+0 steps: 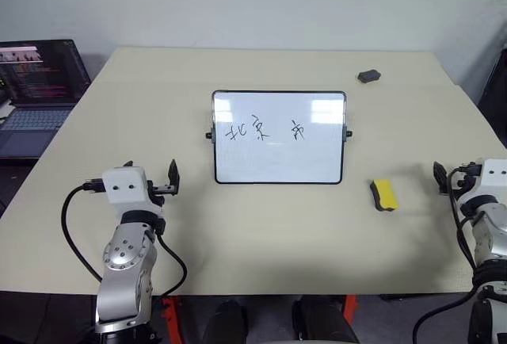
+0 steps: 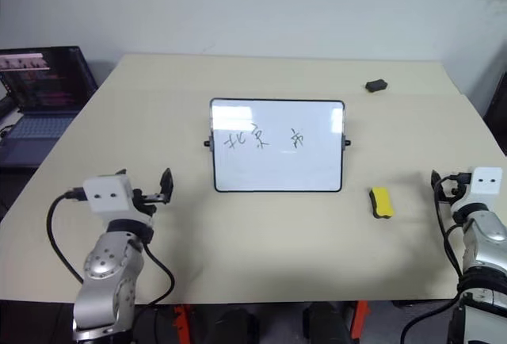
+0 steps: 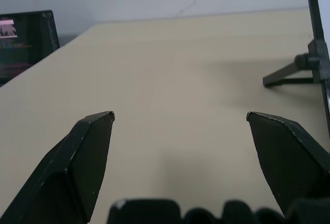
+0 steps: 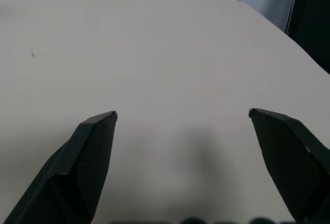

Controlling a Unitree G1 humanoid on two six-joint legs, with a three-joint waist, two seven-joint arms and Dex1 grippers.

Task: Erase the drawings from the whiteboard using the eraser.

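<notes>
I saw the yellow rectangular sponge eraser (image 1: pixel 383 194) lying flat on the beige tabletop (image 1: pixel 261 233), long axis running away from me; both claws (image 1: pixel 152 177) (image 4: pixel 183 118) stood apart, empty.

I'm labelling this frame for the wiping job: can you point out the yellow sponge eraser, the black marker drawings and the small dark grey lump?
yellow sponge eraser (image 1: pixel 383 194): left eye view, its yellow top.
black marker drawings (image 1: pixel 260 129): left eye view, middle character.
small dark grey lump (image 1: pixel 369 76): left eye view, its centre.

A beige table (image 1: pixel 261 241) carried the whiteboard (image 1: pixel 279 166) at centre, the eraser (image 1: pixel 383 194) at four o'clock, a dark grey lump (image 1: pixel 368 76) at one o'clock.
</notes>
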